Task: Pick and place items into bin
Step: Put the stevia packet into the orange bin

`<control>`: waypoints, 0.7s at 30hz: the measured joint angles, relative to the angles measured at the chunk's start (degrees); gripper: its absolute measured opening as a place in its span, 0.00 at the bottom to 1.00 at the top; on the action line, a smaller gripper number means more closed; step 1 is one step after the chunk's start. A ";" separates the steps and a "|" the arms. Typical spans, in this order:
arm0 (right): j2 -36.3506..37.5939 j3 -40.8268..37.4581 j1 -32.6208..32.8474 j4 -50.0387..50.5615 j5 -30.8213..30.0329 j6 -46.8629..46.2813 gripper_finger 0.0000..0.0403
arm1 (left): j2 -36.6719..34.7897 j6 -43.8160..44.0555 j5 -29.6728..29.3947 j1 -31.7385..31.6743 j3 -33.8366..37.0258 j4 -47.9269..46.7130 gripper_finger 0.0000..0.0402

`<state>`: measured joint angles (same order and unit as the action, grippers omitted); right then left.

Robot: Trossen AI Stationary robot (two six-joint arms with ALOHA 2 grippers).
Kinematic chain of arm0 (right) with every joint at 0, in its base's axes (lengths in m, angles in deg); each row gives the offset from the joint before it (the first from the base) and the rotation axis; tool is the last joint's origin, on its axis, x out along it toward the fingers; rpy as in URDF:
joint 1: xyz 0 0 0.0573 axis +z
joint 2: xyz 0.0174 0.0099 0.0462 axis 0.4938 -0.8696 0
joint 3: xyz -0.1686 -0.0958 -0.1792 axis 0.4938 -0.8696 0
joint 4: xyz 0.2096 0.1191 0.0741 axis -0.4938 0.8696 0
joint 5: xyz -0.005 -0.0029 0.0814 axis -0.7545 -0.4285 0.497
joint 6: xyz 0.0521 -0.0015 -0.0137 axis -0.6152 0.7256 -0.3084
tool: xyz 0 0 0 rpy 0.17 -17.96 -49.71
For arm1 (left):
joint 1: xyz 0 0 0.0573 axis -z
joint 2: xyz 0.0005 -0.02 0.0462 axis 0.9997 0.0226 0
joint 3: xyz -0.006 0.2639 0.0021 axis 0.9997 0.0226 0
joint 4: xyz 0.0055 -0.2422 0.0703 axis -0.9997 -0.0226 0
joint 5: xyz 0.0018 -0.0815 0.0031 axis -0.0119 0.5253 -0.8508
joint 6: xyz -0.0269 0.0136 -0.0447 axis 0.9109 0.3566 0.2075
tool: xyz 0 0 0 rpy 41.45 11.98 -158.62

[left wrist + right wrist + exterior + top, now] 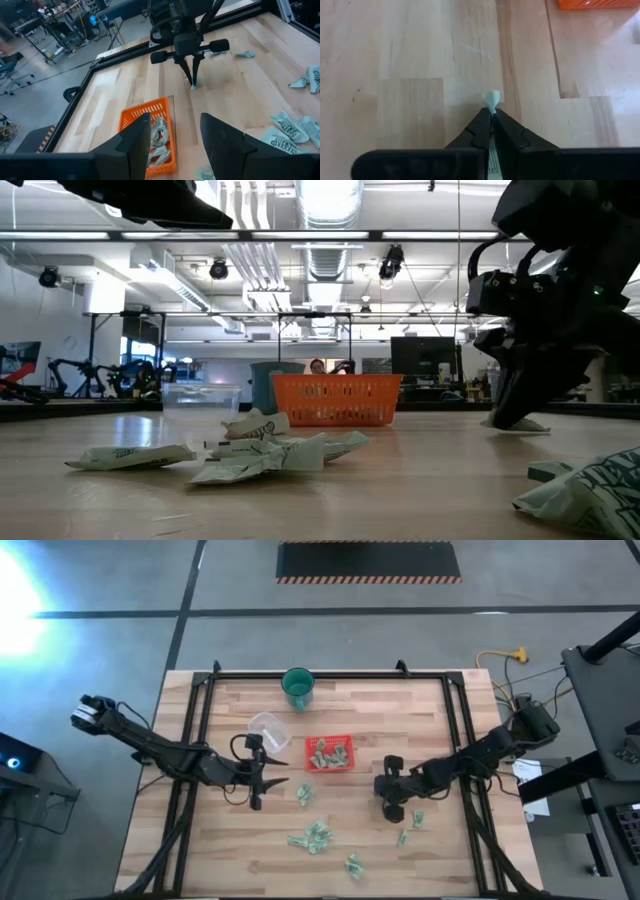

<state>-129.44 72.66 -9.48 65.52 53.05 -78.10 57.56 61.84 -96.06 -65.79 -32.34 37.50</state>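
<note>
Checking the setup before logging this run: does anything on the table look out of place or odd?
Nothing damaged. Pale-green wrappers lie scattered loose on the table; some already sit in the red tray. The right pincer is shut on one wrapper.

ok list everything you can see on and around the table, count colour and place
wrappers: many, pale green, loose on the near half of the table, several more in the tray
tray: one, red-orange, mid-table
cup: one, green, far edge
container: one, clear, rectangular, left of the tray
table: one, light wood, black frame
left gripper: open, left of the tray, holding nothing
right gripper: shut on a wrapper, right of the tray
</note>
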 joint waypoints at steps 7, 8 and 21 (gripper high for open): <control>2.22 0.25 0.01 -0.30 -3.16 2.95 0.02 | -0.01 -0.13 0.00 0.00 0.19 -0.15 0.39; 2.74 0.59 0.00 -0.30 -4.49 4.11 0.02 | 0.01 -0.15 0.01 -0.02 0.21 -0.15 0.39; 5.27 7.80 -10.01 -16.21 -14.81 25.80 0.02 | 0.01 -0.16 0.02 -0.02 1.05 -0.01 0.39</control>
<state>-124.17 80.46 -19.50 49.32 38.24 -52.29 57.58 61.68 -96.05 -65.81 -31.29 37.50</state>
